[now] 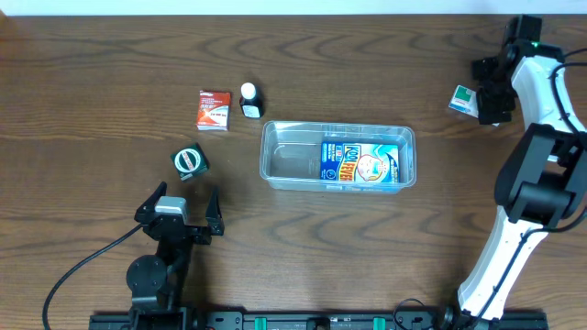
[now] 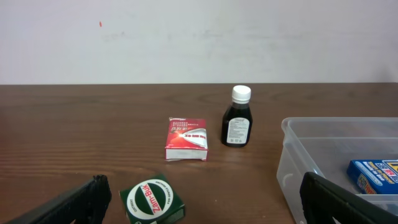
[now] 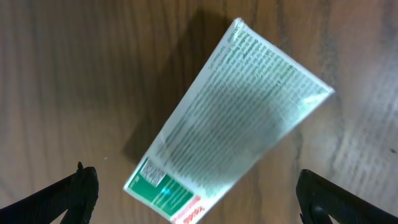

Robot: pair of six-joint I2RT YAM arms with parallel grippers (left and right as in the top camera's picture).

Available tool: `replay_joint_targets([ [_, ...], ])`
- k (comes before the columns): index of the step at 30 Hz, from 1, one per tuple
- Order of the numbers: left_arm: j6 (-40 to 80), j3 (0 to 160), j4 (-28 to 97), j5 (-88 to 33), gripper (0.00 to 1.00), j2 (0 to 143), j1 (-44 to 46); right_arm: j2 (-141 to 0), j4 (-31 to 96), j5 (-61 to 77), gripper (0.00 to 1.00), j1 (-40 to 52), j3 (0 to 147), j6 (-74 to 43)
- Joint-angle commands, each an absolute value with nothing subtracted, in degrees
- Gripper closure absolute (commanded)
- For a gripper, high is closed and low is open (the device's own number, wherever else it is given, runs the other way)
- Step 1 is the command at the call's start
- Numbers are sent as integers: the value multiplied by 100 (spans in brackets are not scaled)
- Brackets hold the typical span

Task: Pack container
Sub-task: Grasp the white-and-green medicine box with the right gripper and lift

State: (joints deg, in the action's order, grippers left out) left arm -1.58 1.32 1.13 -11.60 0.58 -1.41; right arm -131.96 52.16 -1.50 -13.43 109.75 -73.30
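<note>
Wooden table [image 1: 92,73]: one container [image 1: 269,156], four small boxes [image 1: 214,109] [image 1: 190,161] [image 1: 359,163] [image 1: 463,98], one bottle [image 1: 249,101]; left pincer [image 1: 185,197] and right pincer [image 1: 484,93] both wide.

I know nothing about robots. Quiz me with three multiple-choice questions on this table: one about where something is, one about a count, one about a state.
1. Where does the blue printed box lie?
A. Inside the clear plastic rectangular tub
B. Outside it, to its left
C. Outside it, to its right

2. How many items are in the tub?
A. None
B. One
C. Three

3. How is the left hand?
A. Open and empty
B. Shut on a box
C. Out of view

Answers:
1 A: the overhead view shows it in the tub's right half.
2 B: only that blue box is inside.
3 A: its fingers stand wide apart, gripping nothing.
</note>
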Motion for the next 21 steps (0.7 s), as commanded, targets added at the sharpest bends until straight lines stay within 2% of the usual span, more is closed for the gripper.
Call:
replay_joint_targets([
  [1,-235,23,298,-1197,2,23,-169,-13434,5137,-224,1,-1428,11056,-7411],
  [13,-235,23,298,-1197,2,23,-169,-13767,5472,-174,4,-1483,11054,-7100],
  [21,-235,23,298,-1194,2,23,-169,-13797,6495,-327,19,-1485,11054,-6731],
])
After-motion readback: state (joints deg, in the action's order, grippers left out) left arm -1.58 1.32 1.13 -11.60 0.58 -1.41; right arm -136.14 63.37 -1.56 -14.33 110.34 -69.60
